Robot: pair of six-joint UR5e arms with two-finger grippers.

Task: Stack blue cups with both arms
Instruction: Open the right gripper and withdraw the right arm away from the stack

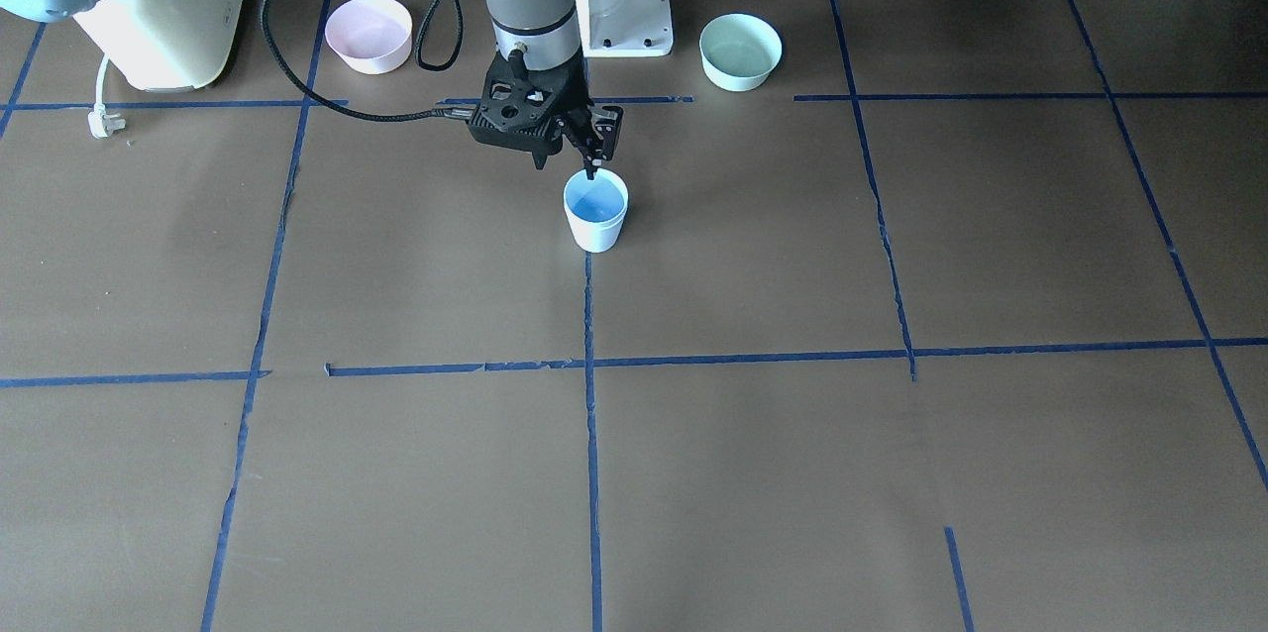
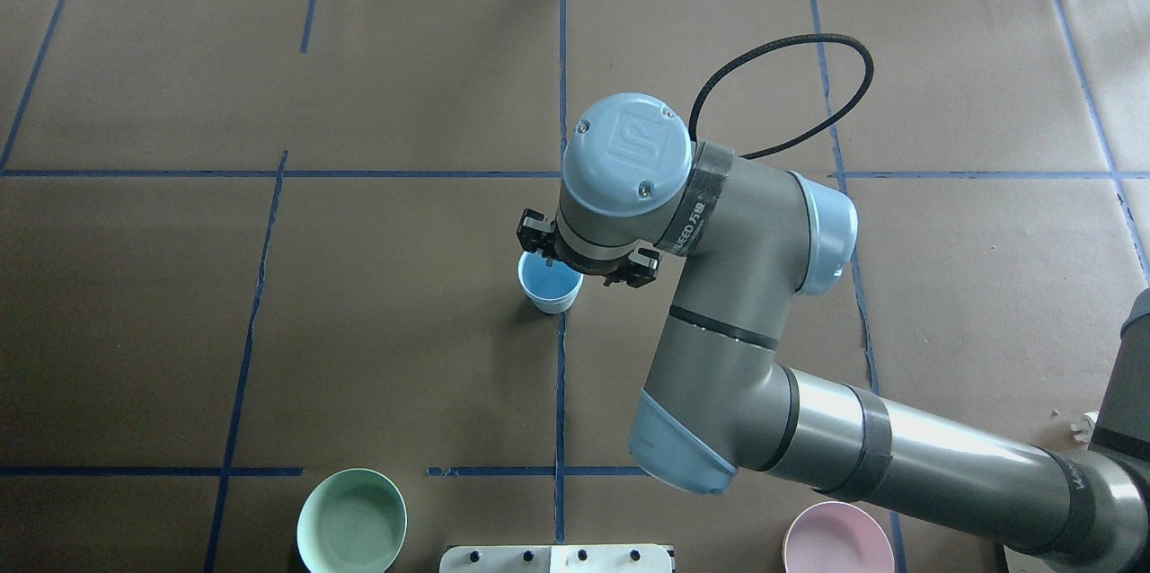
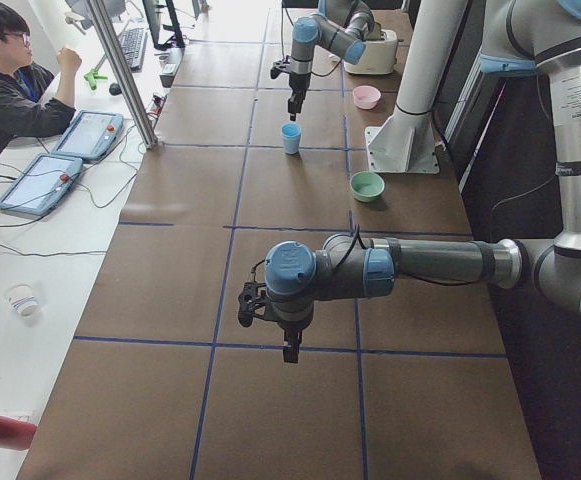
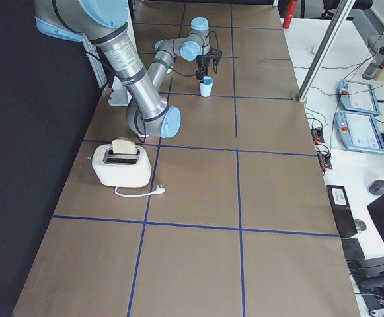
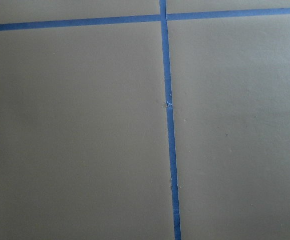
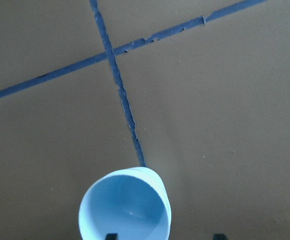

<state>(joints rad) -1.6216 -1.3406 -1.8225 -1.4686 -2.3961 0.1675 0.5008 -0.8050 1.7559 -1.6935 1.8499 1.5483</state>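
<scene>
The right arm point(image 2: 764, 357) reaches to the table's middle, its right gripper point(image 1: 592, 166) pointing down with jaws apart. The left arm point(image 3: 420, 262) extends near the table's left end, its left gripper point(image 3: 286, 350) pointing down, jaw state unclear.

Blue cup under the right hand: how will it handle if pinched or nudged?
Blue cup looks like thin plastic, probably light: a nudge would likely slide it. It tapers to a narrower base, so a high push might tip it. The wall looks smooth; a rim pinch by the right hand could slip.

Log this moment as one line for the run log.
right pincer: open at cup rim | cup: upright | left pincer: away from cup, state unclear
</scene>
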